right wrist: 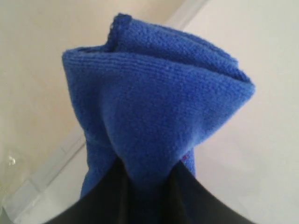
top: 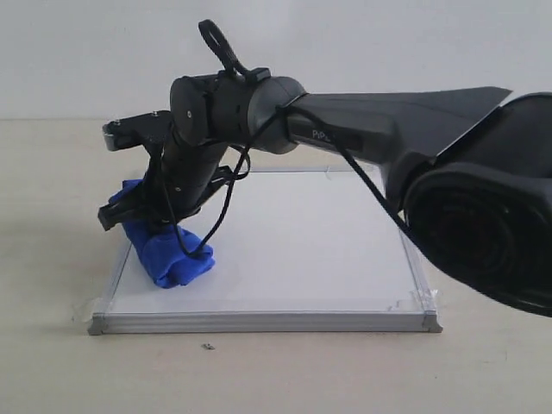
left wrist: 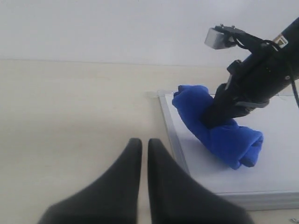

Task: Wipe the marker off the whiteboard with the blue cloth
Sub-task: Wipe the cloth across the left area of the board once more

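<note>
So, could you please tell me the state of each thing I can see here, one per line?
blue cloth: bunched, resting on the whiteboard, pinched from above.
whiteboard: lying flat on the table; its bare part looks clean.
marker: no red lines visible.
right gripper: shut on the blue cloth.
left gripper: shut, empty, over the table beside the whiteboard.

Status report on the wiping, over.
Right claw shut on blue cloth, at whiteboard edge. Left claw shut, off the whiteboard. Surface looks clean, nothing blocking.
</note>
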`<state>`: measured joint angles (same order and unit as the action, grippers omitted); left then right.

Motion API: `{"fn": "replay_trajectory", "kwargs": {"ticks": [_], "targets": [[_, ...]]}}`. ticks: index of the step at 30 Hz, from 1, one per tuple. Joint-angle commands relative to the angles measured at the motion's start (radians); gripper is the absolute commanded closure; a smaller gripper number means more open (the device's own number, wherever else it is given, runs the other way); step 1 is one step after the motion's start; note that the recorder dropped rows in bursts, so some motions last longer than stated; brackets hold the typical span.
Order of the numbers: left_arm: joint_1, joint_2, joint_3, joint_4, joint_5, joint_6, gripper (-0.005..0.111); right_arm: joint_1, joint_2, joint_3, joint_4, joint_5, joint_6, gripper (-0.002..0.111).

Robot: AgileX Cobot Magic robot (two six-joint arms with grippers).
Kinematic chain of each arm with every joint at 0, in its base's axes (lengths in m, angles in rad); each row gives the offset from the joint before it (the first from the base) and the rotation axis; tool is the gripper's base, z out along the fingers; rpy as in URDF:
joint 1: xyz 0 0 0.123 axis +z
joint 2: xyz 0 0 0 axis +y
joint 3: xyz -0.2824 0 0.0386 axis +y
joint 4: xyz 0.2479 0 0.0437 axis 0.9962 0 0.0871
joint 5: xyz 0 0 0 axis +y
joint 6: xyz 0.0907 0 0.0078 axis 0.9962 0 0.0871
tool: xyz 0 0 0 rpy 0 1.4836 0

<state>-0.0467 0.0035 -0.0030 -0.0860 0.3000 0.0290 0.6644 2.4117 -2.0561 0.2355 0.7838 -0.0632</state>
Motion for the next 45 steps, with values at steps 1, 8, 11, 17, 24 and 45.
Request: {"fn": "replay_trajectory", "kwargs": {"ticks": [1,8,11,17,24,45], "targets": [[0.003,-0.003,0.003,0.001,-0.007,0.002,0.102,-0.003,0.071,-0.081,-0.009,-0.003,0.015,0.109],[0.003,-0.003,0.003,0.001,-0.007,0.002,0.102,-0.005,0.203,-0.225,-0.014,0.007,0.076,0.109],[0.003,-0.003,0.003,0.001,-0.007,0.002,0.102,-0.011,0.247,-0.282,-0.105,0.033,0.153,0.109],[0.003,-0.003,0.003,0.001,-0.007,0.002,0.102,-0.067,0.272,-0.320,-0.248,0.108,0.317,0.109],[0.003,-0.003,0.003,0.001,-0.007,0.002,0.102,-0.096,0.272,-0.320,-0.288,0.137,0.386,0.109],[0.003,-0.003,0.003,0.001,-0.007,0.002,0.102,-0.184,0.252,-0.318,-0.291,0.437,0.192,0.109]]}}
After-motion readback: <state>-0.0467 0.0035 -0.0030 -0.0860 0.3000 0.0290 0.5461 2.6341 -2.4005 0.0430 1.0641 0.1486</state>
